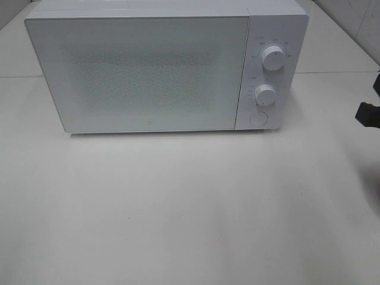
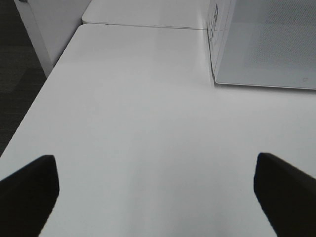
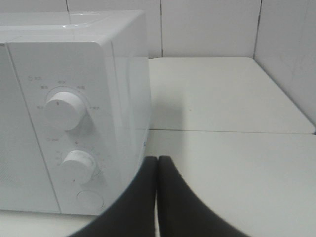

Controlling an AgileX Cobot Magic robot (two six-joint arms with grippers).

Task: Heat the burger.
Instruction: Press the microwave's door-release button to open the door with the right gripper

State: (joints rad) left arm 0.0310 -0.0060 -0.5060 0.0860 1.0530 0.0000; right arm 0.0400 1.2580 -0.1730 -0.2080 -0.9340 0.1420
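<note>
The burger is not in view in any frame. A white microwave stands at the back of the table with its door shut. It has two round knobs, an upper knob and a lower knob, above a round button. My right gripper is shut and empty, to the right of the microwave's control panel; only a black part of that arm shows at the right edge of the high view. My left gripper is open and empty, low over the bare table, with the microwave's door ahead of it.
The white table spreads in front of the microwave. Its left edge drops to a dark floor. A tiled wall stands behind the table at the right.
</note>
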